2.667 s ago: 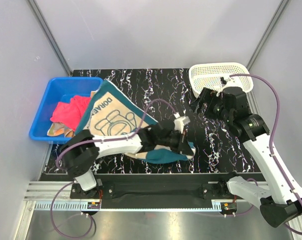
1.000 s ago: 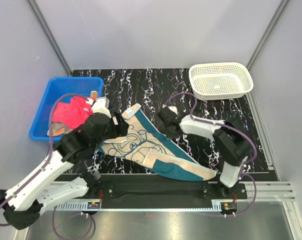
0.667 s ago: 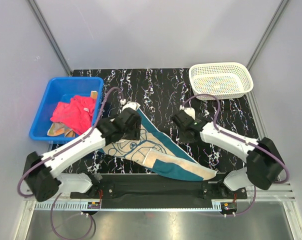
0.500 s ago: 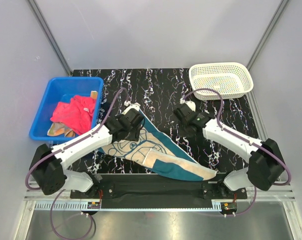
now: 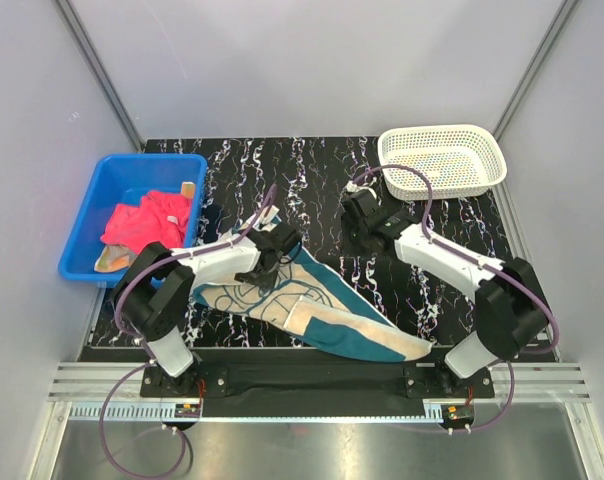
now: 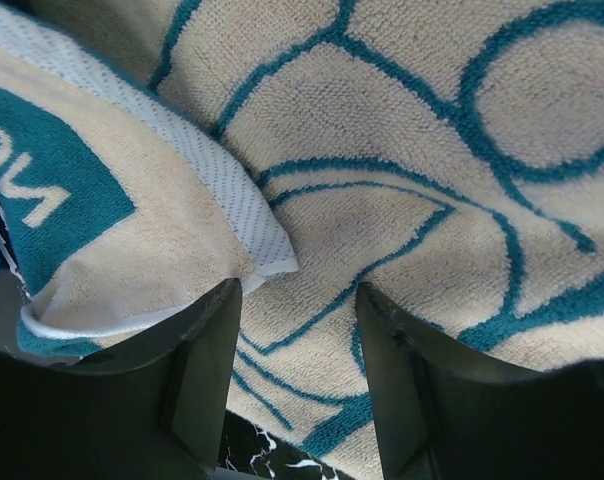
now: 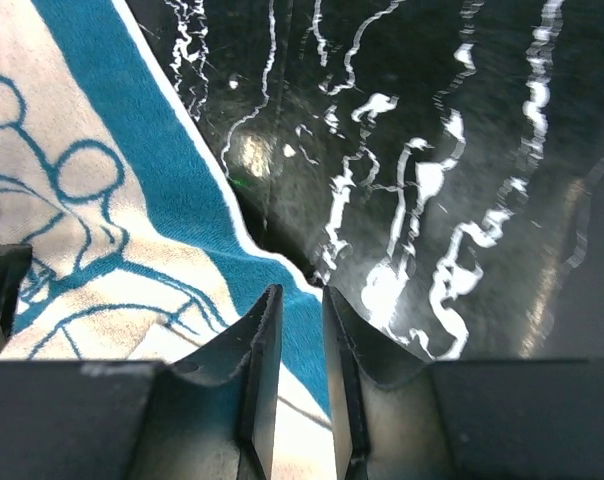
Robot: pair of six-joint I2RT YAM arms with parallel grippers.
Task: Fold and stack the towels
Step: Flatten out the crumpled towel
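Beige terry towel with teal cartoon print [image 5: 317, 305] lies rumpled and diagonal on the black marbled worktop [image 5: 312, 170], one corner doubled over and no fold finished.

Left jaws moderately apart and empty, with the doubled corner directly beneath them. Right jaws narrowed to a slit, gripping nothing, with the towel's teal edge just beyond their tips.

Pink-red cloth [image 5: 142, 220] and orange-peach cloth [image 5: 112, 262] sit unfolded in the blue plastic bin [image 5: 92, 190], well left of both jaws. No stack begun. Judged early in the task, with three folds left.

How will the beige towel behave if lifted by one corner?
Probably floppy: the beige towel lies rumpled with a folded-over corner. Likely grippy, given its looped terry pile. Pushed, it would probably bunch rather than slide.
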